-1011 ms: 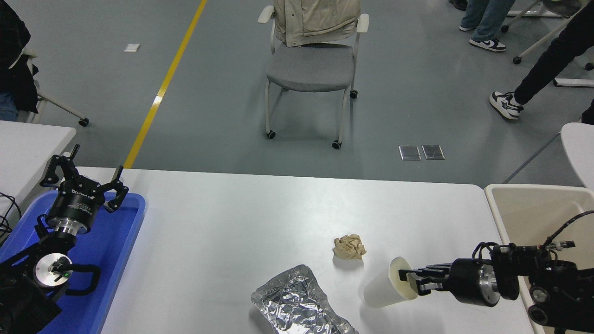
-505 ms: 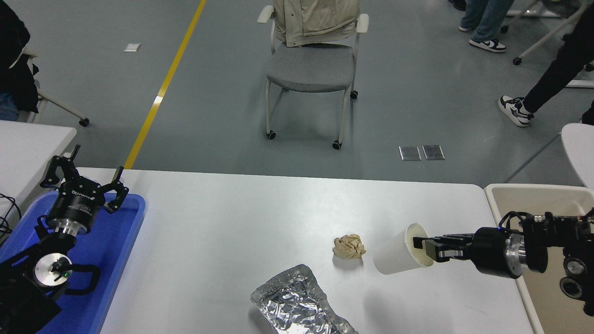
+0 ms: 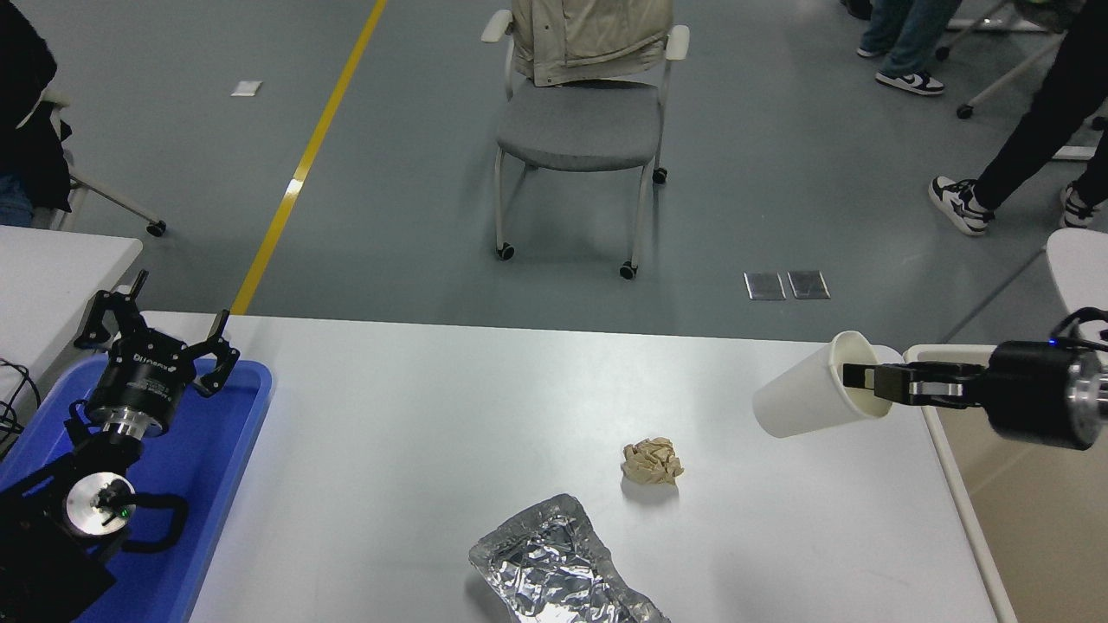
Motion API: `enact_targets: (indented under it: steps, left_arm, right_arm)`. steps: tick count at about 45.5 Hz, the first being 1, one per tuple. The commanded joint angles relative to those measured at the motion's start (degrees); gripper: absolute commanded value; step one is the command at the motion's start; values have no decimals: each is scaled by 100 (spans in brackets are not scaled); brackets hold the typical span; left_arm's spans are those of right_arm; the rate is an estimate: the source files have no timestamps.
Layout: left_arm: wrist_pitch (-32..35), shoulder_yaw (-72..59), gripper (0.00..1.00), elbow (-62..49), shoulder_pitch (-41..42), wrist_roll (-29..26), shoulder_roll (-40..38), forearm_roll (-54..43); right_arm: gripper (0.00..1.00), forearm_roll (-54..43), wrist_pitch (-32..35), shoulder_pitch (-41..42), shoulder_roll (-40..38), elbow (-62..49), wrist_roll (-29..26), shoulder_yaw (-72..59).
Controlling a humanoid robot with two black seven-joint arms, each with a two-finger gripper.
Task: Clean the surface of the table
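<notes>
Right end effector (image 3: pixel 866 382) is pinching a cup (image 3: pixel 805 401) by its rim, sideways above the surface (image 3: pixel 433 415). Risk: thin rim is slipping, cup dropping short of the bin (image 3: pixel 1030 519).

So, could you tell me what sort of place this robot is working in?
Probably a lab or office workspace: a grey floor with a yellow line, a wheeled chair, and white tables.
</notes>
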Motion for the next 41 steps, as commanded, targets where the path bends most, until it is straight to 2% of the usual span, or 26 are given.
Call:
enact_targets:
  steps: [1, 11, 24, 41]
  left_arm:
    - [8, 0, 100, 0, 1, -1, 0, -1]
    - [0, 0, 100, 0, 2, -1, 0, -1]
    - [0, 0, 100, 0, 2, -1, 0, 7]
    - [0, 0, 100, 0, 1, -1, 0, -1]
  right_arm:
    - [0, 1, 589, 48, -584, 114, -15, 689]
    - [0, -52, 1029, 48, -919, 105, -42, 1191]
    - [0, -834, 845, -154, -1068, -193, -147, 1076]
    - [0, -948, 564, -769, -1077, -1485, -24, 1076]
